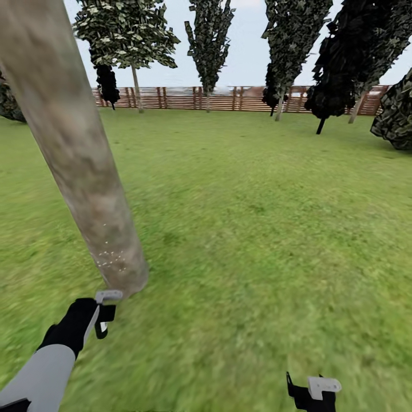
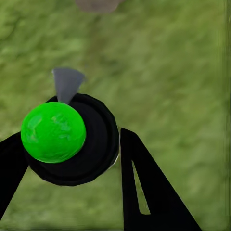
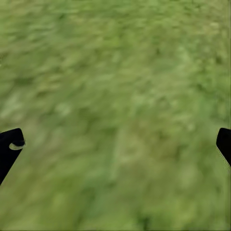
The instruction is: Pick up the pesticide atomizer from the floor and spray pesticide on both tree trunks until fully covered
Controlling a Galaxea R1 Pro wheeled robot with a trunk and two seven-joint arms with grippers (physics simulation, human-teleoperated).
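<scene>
The left pincer (image 1: 103,315) is clenched on the pesticide atomizer (image 1: 106,312), held low at the near left of the head view; its black fingers (image 2: 144,192) press against the bottle's dark round body from both sides, with a bright green ball on top and a grey nozzle pointing away from the wrist. In the head view the left pincer's light grey piece sits just beside the base of the tree trunk (image 1: 74,154), a thick, pale grey-brown mottled column leaning up toward the upper left. A scatter of small white specks shows on the trunk's lower part. The right pincer (image 1: 313,392) hangs released at the near right, its fingertips (image 3: 9,144) wide apart over bare lawn (image 1: 257,229). Beyond, the grass runs to a brown slatted fence (image 1: 229,98), with dark-leaved trees (image 1: 209,40) standing along it under a pale sky.
</scene>
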